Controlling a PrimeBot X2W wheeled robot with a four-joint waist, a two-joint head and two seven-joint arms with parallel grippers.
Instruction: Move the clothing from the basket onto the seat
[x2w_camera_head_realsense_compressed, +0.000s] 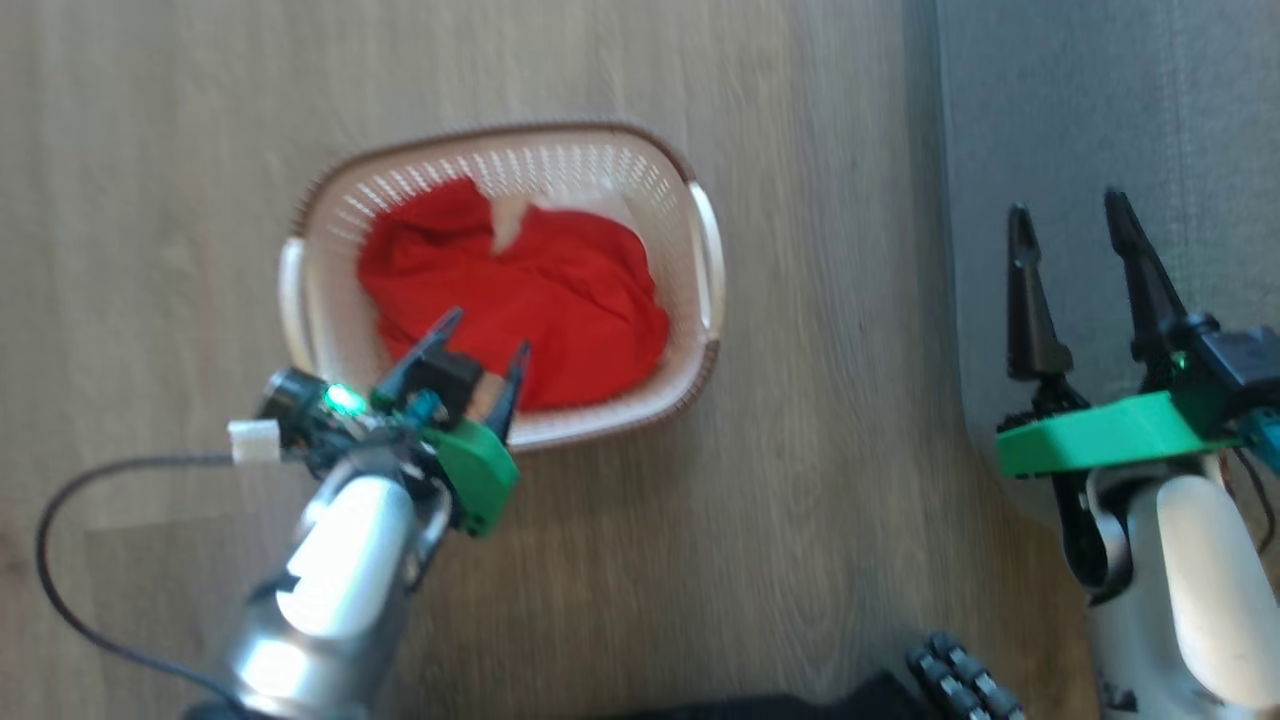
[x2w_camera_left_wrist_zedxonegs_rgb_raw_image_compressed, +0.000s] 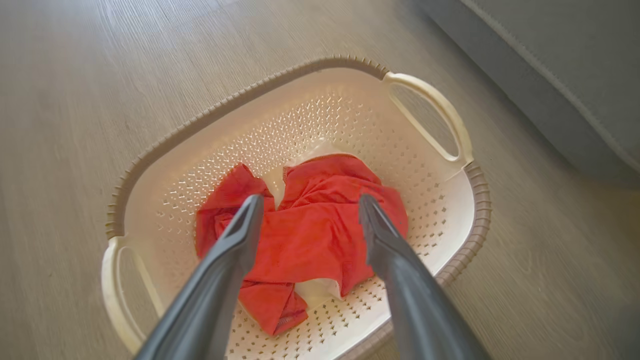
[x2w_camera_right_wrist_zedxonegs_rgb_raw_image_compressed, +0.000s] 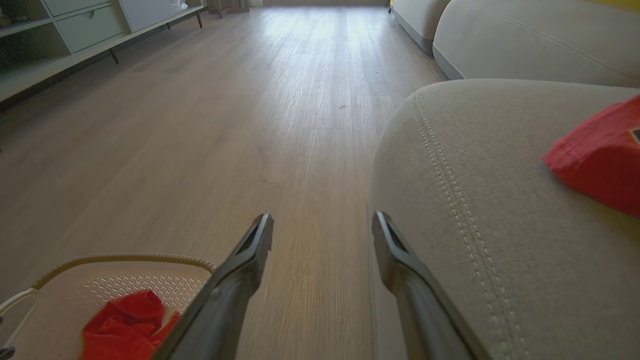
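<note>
my left gripper (x2w_camera_head_realsense_compressed: 490, 330) is spread apart, just over the red clothing (x2w_camera_head_realsense_compressed: 540, 290) bunched in the basket (x2w_camera_head_realsense_compressed: 500, 135). my right gripper (x2w_camera_head_realsense_compressed: 1066, 203) is also spread, empty, above the seat (x2w_camera_head_realsense_compressed: 1100, 100) edge. one red piece (x2w_camera_right_wrist_zedxonegs_rgb_raw_image_compressed: 600, 155) lies on it.

1. Head view looks almost straight down on the floor (x2w_camera_head_realsense_compressed: 800, 500) — basket (x2w_camera_head_realsense_compressed: 560, 160) at centre, seat (x2w_camera_head_realsense_compressed: 1100, 100) along the right.
2. Left wrist view hangs close over the basket, tilted down, seat at upper right.
3. Right wrist view sits low, facing level along the floor — all three share basket and seat.
</note>
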